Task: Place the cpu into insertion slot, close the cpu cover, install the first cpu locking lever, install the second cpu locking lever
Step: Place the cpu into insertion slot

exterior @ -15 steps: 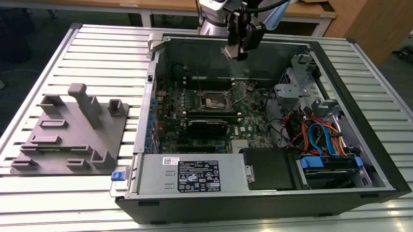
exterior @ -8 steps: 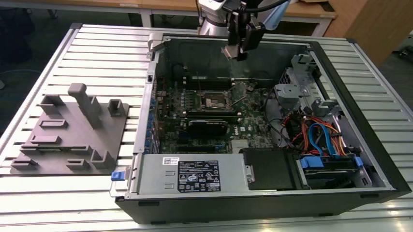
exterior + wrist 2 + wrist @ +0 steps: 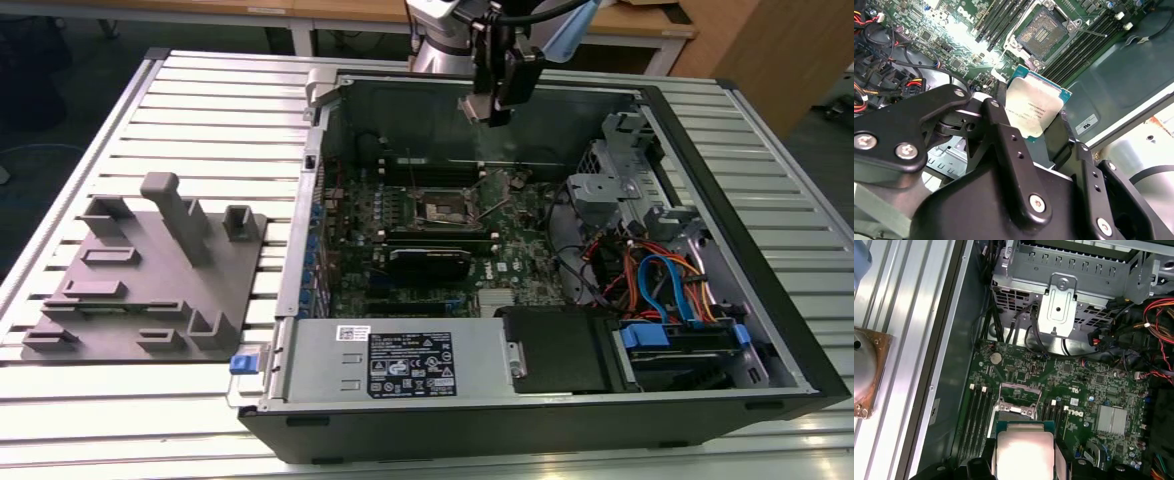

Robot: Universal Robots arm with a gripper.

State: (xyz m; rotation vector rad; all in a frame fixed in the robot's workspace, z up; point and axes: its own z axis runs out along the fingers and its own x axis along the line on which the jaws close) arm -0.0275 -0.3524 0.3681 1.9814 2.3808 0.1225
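This looks like a robotics lab or automation test bay, not a home or an office. The worktop (image 3: 200, 100) is built of ribbed aluminium profile slats. On it an open desktop computer case (image 3: 787, 330) lies on its side, its green motherboard (image 3: 514, 215) and coloured cable bundles (image 3: 654, 275) bared. Beside the case, at the exterior view's left, sits a grey fixture block (image 3: 147, 290) with upright posts and pockets. An industrial robot arm (image 3: 447, 30) stands at the worktop's far edge, its end effector (image 3: 1028, 127) gripping a cpu (image 3: 1036, 102) above the case. Behind are plain wooden tables (image 3: 641, 25) and a dark floor (image 3: 54, 90).
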